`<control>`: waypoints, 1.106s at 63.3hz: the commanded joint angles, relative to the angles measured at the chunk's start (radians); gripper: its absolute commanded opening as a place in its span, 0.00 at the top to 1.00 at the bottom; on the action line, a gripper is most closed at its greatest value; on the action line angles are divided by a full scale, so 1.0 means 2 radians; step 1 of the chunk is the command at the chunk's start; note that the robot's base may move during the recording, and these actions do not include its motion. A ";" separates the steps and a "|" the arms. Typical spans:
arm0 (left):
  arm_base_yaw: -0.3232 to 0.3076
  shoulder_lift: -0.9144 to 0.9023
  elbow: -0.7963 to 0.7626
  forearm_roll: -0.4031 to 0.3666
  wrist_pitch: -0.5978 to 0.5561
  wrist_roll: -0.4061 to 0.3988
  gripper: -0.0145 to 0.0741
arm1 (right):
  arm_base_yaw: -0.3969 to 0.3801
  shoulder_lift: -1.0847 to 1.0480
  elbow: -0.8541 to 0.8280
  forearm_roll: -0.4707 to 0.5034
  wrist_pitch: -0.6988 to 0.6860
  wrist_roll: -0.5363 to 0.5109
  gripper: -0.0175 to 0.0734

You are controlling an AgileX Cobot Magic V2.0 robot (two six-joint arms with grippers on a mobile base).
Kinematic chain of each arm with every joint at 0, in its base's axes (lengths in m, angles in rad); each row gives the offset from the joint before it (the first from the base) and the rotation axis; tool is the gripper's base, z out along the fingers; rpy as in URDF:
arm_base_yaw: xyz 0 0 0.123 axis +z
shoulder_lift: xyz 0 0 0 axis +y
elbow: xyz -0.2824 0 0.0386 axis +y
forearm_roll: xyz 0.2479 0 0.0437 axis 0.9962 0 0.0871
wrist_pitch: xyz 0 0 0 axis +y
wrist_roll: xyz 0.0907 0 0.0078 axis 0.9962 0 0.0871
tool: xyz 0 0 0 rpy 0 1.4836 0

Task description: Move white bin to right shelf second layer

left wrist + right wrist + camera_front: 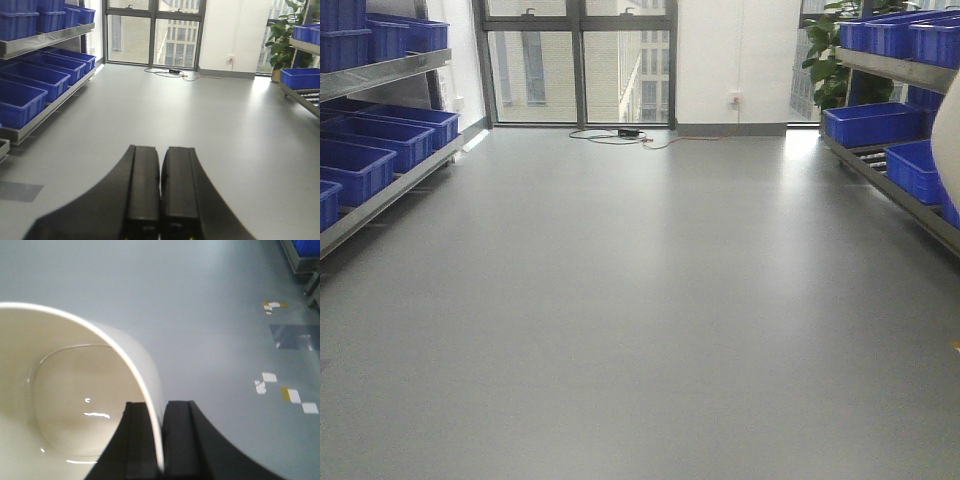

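The white bin (75, 390) fills the left of the right wrist view, its glossy inside facing the camera. My right gripper (156, 407) is shut on its rim, one finger inside the wall and one outside. A white blur at the right edge of the front view is the same bin (951, 140), held above the floor. The right shelf's roller level (868, 156) shows between blue crates, and again in the left wrist view (308, 95). My left gripper (160, 150) is shut, with nothing between its fingers, over the grey floor.
Blue crates (360, 150) line the left shelf, and more blue crates (870, 122) sit on the right shelf. A cable (620, 135) lies on the floor by the window. A potted plant (830, 60) stands at the far right. Tape marks (270, 380) dot the floor.
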 commanded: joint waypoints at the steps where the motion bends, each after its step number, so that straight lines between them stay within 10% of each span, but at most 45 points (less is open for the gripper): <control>1: 0.000 -0.010 0.014 0.000 -0.041 -0.003 0.74 | -0.004 -0.002 -0.015 -0.006 -0.045 -0.002 0.75; 70: 0.000 -0.010 0.014 0.000 -0.041 -0.003 0.74 | -0.004 -0.002 -0.015 -0.006 -0.045 -0.002 0.75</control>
